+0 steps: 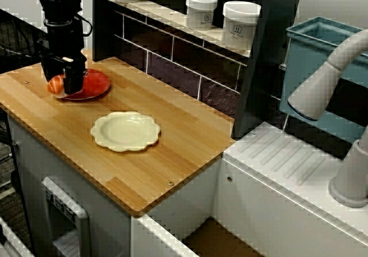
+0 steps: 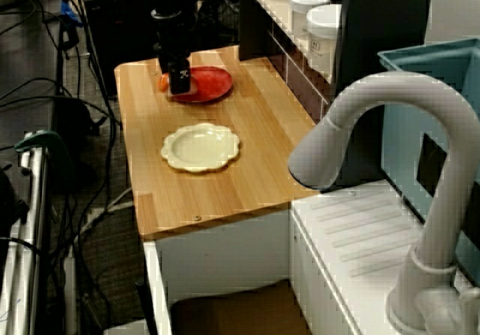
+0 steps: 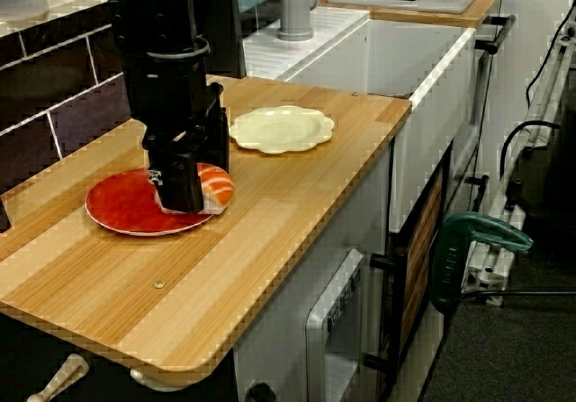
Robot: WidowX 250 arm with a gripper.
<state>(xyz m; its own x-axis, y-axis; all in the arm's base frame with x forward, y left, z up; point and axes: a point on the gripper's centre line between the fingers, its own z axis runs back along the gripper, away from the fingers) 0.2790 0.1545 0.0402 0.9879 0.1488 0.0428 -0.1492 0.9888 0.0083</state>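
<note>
Sushi piece [image 3: 219, 186] – orange salmon over white rice – lies on the red plate [image 3: 117, 213], right at the tips of the gripper [image 3: 198, 188], which stands low over the plate's near edge. Its fingers flank the piece, one on each side, but I cannot tell whether they press on it or stand just off it. Judging by this, the grip is at most begun – the piece rests on the plate, not raised. A cream plate [image 3: 281, 129] sits well apart from the gripper on the wooden counter [image 3: 297, 195].
</note>
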